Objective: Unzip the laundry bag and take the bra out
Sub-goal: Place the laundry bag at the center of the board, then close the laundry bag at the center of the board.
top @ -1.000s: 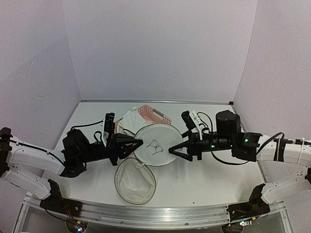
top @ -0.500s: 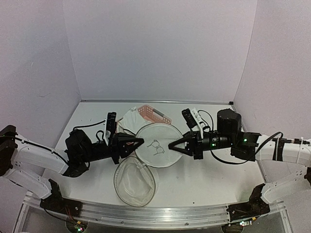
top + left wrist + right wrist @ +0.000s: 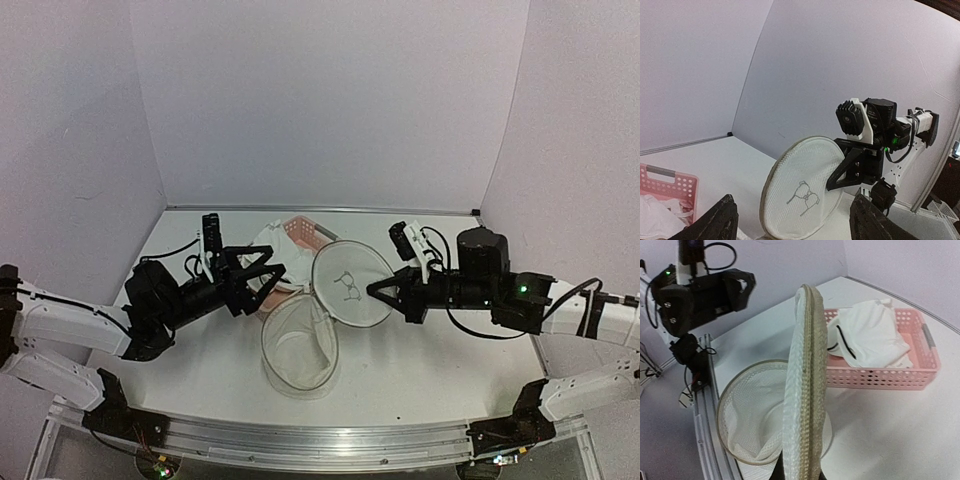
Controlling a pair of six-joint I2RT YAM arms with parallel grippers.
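Top external: I see left end effector [image 3: 266, 284] gaping open; right end effector [image 3: 377, 291] pinching laundry bag [image 3: 348, 283] rim, lid standing upright.

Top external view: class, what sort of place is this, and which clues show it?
Probably a robot test cell: a left arm and right arm bolted at a white table, plain walls closing it in, and props, a laundry bag and pink basket.
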